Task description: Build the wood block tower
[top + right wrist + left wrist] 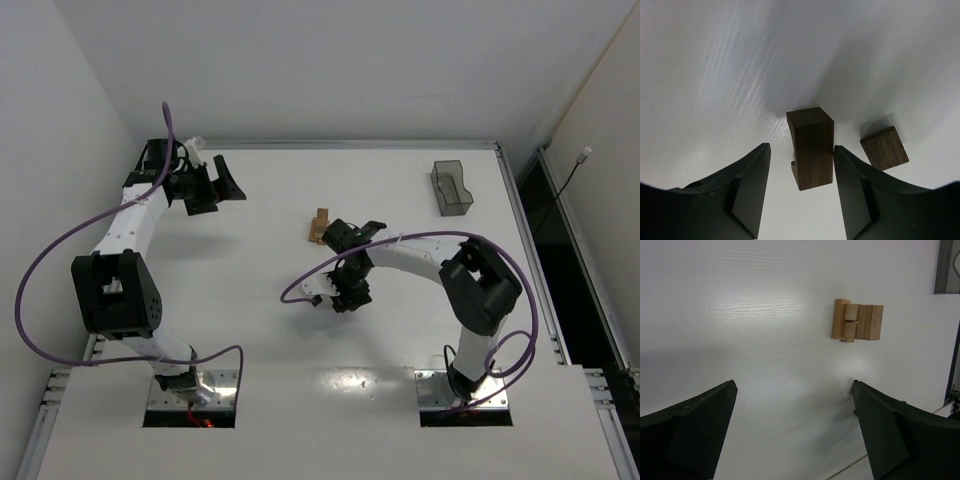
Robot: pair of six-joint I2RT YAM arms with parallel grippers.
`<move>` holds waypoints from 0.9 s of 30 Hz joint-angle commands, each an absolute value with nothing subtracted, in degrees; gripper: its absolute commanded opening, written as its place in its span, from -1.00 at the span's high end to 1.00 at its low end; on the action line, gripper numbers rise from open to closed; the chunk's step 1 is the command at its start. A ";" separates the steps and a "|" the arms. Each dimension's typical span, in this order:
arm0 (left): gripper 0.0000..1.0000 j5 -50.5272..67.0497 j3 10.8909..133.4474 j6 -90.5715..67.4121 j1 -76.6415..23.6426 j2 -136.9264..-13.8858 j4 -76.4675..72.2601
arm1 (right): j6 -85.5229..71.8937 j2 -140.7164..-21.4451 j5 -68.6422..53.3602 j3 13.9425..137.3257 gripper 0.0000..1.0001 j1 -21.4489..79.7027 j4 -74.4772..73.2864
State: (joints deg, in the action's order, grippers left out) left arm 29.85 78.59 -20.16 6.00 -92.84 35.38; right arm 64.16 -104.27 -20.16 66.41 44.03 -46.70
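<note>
Nearest you, your right gripper (801, 147) stands half-spread astride an upright dark block (811, 147). One finger looks to be against it and the other shows a gap, so it isn't clamped. Close unevenly and you will likely shove or tip that block, perhaps into the loose dark cube (884, 148) just beside it. Just beyond, mid-table, sits the wood block tower (318, 226), for now only a low tan cluster. A block swung in low could knock it apart, and one set down off-centre could slide off. Farthest out, your left gripper (794, 390) hangs wide open and empty, well apart from the tower, harmless unless it drifts in.
</note>
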 commanded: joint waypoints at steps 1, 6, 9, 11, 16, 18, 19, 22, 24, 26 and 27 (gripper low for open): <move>-1.00 31.11 79.45 -20.74 6.68 -92.55 33.31 | 63.19 -103.18 -20.30 66.01 0.00 44.38 -44.13; -1.00 31.11 79.45 -20.74 6.68 -92.55 33.31 | 63.19 -103.18 -19.78 66.01 0.00 44.38 -44.12; -1.00 31.11 79.45 -20.74 6.68 -92.55 33.31 | 63.19 -103.18 -19.78 66.01 0.02 44.38 -44.12; -1.00 31.64 79.45 -20.74 6.68 -92.55 33.31 | 63.19 -103.18 -19.78 66.01 0.02 44.38 -44.12; -1.00 31.64 78.93 -20.74 6.68 -92.55 33.31 | 63.19 -103.79 -19.78 66.01 0.02 44.38 -45.87; -1.00 31.64 78.93 -20.74 6.68 -92.55 32.70 | 63.19 -103.80 -19.78 66.01 0.02 44.38 -45.88; -1.00 31.64 78.40 -20.74 6.68 -92.55 32.70 | 63.19 -103.80 -19.78 66.01 0.02 44.38 -45.88; -1.00 32.17 78.40 -20.74 6.68 -92.55 32.70 | 63.19 -103.80 -19.78 66.01 0.02 44.38 -45.88; -1.00 32.17 78.40 -21.27 6.68 -92.55 32.70 | 63.19 -103.80 -19.78 66.01 0.02 44.38 -45.88; -1.00 32.17 78.40 -21.27 6.68 -92.55 32.70 | 63.19 -104.33 -19.25 66.01 0.02 44.38 -45.88; -1.00 32.17 78.40 -21.27 6.68 -92.55 32.70 | 63.19 -104.33 -19.25 66.01 0.02 44.38 -45.88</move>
State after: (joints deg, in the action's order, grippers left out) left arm 30.72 78.48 -20.40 6.00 -92.84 34.50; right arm 63.33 -104.27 -18.37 66.17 44.03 -45.52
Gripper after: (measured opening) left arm 0.996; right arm 0.491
